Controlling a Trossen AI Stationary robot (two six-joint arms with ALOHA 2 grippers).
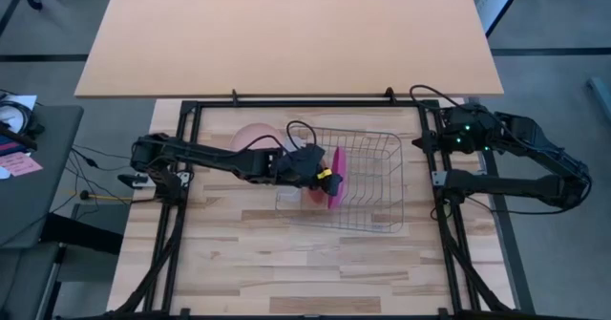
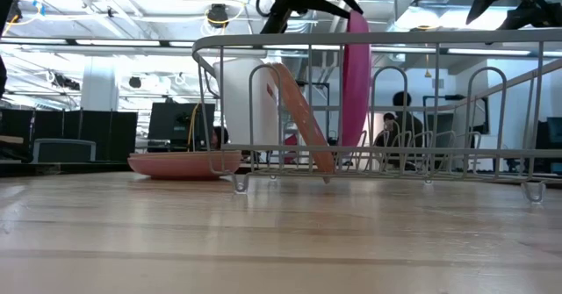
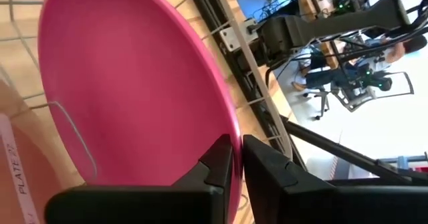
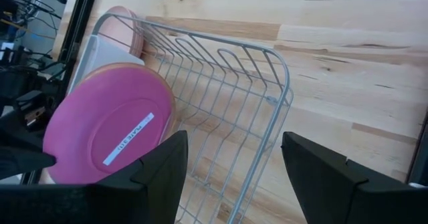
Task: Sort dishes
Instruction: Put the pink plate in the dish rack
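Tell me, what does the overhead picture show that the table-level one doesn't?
Only overhead: both whole arms, the left gripper at the magenta plate, the right gripper waiting at the table's right edge. Only table-level: people beyond. Both: rack, magenta plate upright and orange-tan plate in it, pale pink plate outside it.
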